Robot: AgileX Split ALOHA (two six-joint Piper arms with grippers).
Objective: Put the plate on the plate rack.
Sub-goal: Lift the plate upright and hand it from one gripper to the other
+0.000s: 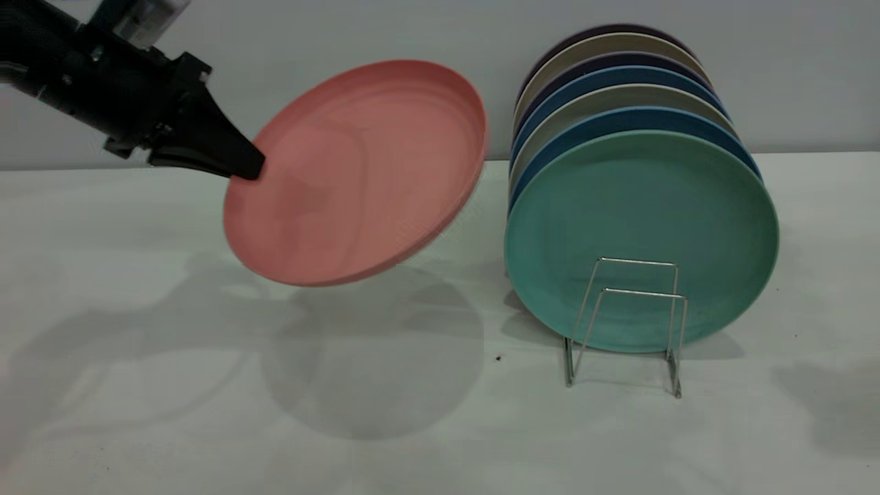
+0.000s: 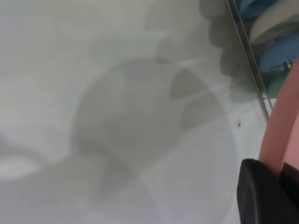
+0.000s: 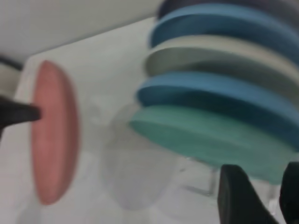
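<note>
Salmon-pink plate [image 1: 357,172] tilted above table, rim clamped by left gripper [image 1: 244,165], left of plate rack [image 1: 625,323]

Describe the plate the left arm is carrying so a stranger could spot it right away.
On the white table, a row of plates stands upright in a wire plate rack, with a teal-green plate at the front. Left of that row, the left gripper holds the plate by its rim, tilted in the air. It is the only salmon-pink one and the only one outside the rack.
</note>
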